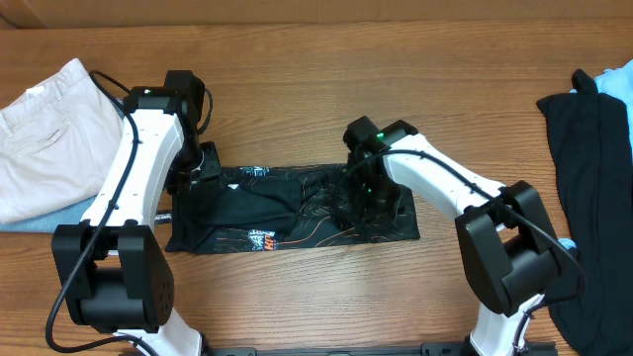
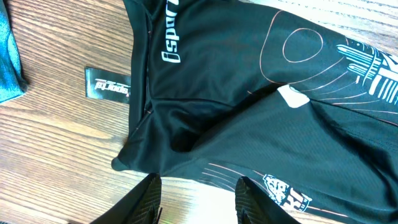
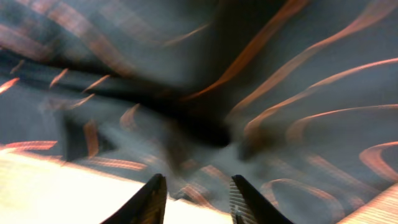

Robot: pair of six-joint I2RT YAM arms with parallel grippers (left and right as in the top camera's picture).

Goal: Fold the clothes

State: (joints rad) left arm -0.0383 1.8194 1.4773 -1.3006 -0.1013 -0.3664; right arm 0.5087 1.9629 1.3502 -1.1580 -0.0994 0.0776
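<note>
One desk (image 1: 316, 297) carries the jersey (image 1: 247, 203), a long half-folded band between the arms. The left pincer (image 2: 198, 182) gapes empty at its edge. The right pincer (image 3: 196, 179), apart, sits low on rumpled cloth and could snag, undoing the fold.

— Where's the jersey (image 1: 287, 210)?
— Middle of the tabletop (image 1: 326, 89), folded into a long band that runs left to right.
— And its look?
— Thin, black, with orange-red contour lines and white logos. It is rumpled at its right end.
</note>
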